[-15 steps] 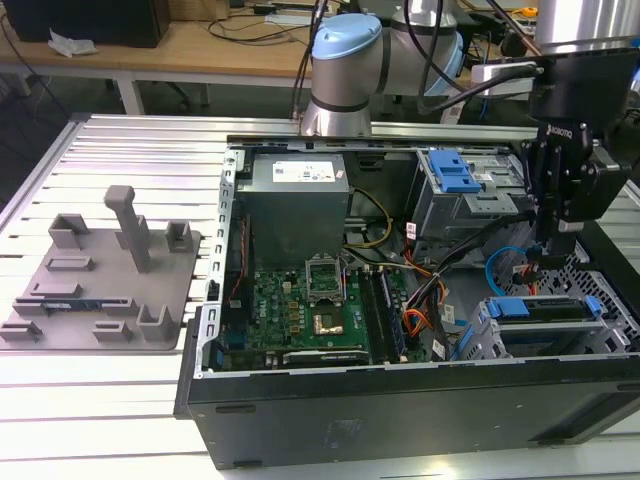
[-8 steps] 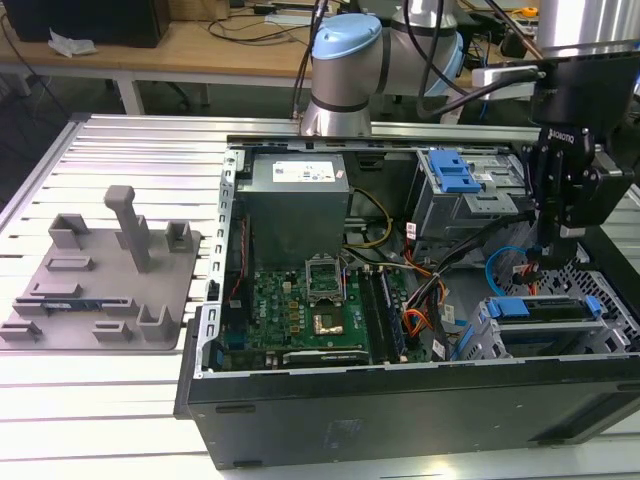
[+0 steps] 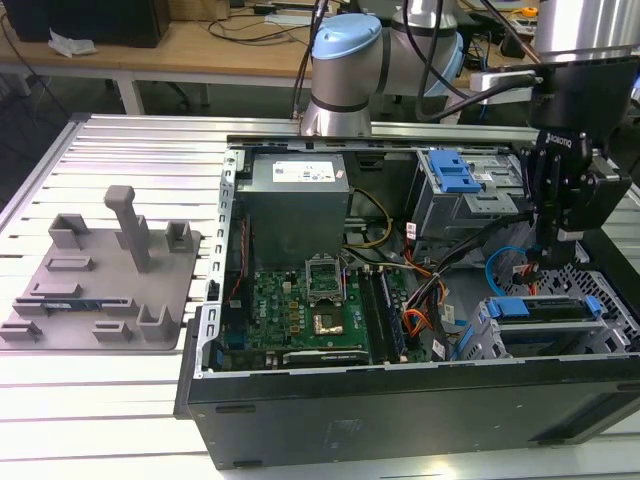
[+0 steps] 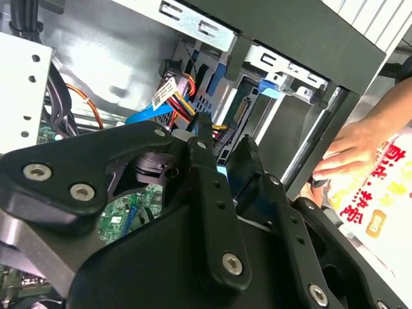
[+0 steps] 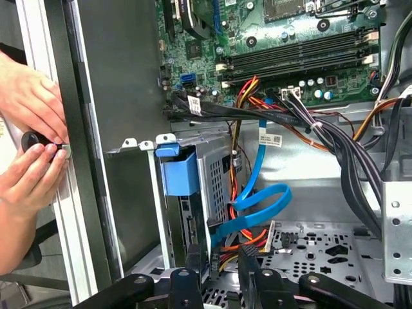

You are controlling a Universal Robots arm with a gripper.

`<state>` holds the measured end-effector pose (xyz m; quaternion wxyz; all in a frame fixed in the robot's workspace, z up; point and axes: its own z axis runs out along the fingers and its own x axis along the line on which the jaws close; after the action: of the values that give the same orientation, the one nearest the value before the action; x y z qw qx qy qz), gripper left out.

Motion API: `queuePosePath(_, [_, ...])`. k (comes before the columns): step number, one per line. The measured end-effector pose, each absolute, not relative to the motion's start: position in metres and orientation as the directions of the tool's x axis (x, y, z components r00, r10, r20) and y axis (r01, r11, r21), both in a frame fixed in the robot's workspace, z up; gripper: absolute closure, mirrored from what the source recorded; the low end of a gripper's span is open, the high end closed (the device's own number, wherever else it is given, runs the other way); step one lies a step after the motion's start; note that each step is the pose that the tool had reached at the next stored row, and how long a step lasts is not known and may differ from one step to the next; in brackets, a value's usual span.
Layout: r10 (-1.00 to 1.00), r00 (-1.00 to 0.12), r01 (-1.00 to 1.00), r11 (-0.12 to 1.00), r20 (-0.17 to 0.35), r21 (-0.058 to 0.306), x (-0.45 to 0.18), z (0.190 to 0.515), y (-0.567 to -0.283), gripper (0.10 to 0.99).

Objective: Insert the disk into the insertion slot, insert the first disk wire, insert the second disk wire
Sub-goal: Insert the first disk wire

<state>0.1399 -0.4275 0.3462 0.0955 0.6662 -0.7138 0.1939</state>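
**Sheet metal, matt plastic, glossy cable**

The insertion slot point(image 5: 217, 180), a grey perforated sheet-metal drive cage, looks dull and bare. The bright blue plastic carrier of the disk point(image 5: 180, 172) is smooth with a soft sheen. The flat blue plastic cable point(image 5: 261, 206) is glossy. The black gripper point(image 4: 224, 138) is matt and studded with bright metal screw heads. The green circuit board point(image 3: 300, 300) looks lacquered. In the exterior view, at nine o'clock from the matt black metal computer case point(image 3: 400, 410), a matt grey plastic fixture tray point(image 3: 100, 300) lies on the ribbed, satin aluminium table point(image 3: 100, 400).
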Motion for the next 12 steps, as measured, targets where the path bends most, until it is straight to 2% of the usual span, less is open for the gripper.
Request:
queuePosePath(1, [-0.914,-0.094,-0.988,0.038,0.394,-0.149,0.1398,0.3454,-0.4275,0.737])
queuePosePath(3, [-0.914,-0.094,-0.988,0.038,0.395,-0.149,0.1398,0.3443,-0.4276,0.871])
queuePosePath(12, [-0.914,-0.094,-0.988,0.038,0.395,-0.149,0.1398,0.3427,-0.4277,0.886])
